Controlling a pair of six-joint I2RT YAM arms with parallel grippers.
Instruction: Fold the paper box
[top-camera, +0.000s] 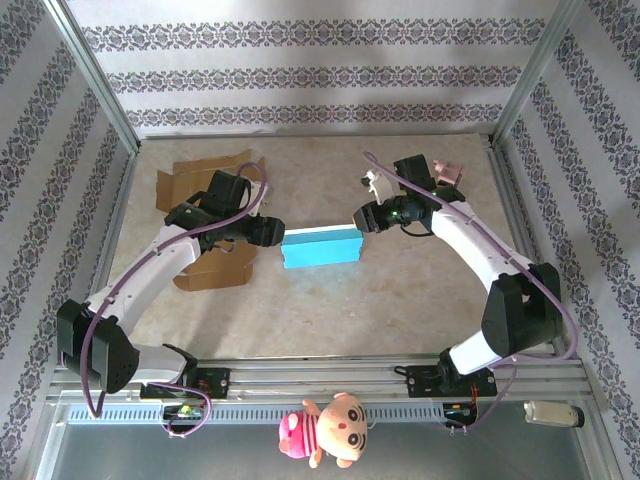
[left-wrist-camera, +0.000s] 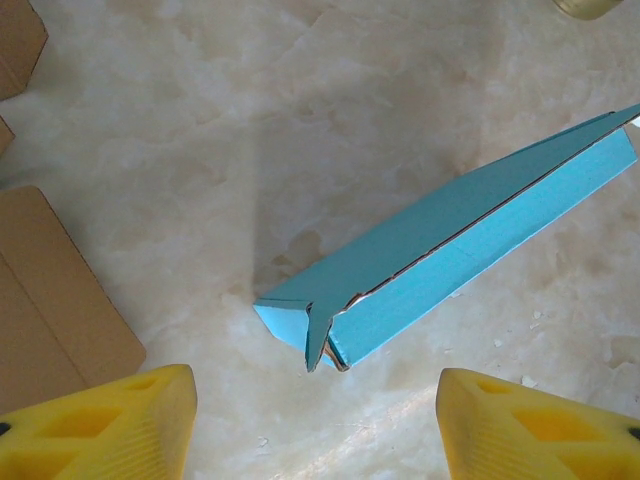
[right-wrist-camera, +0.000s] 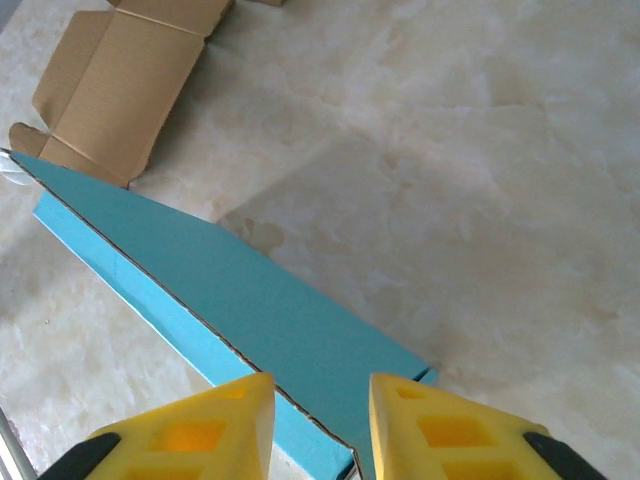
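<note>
From above, the left arm (top-camera: 160, 255) covers much of the brown cardboard (top-camera: 186, 180) at 9 o'clock. At the right wrist, the blue box (right-wrist-camera: 250, 310) leaves the frame at 6 o'clock inside the right claw (right-wrist-camera: 320, 390), so contact cannot be judged.

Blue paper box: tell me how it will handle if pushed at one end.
The blue paper box is probably light: thin card. Its seam gapes, so it may flex or crush under squeezing. Standing upright on the smooth table, it would likely slide, not tip.
</note>
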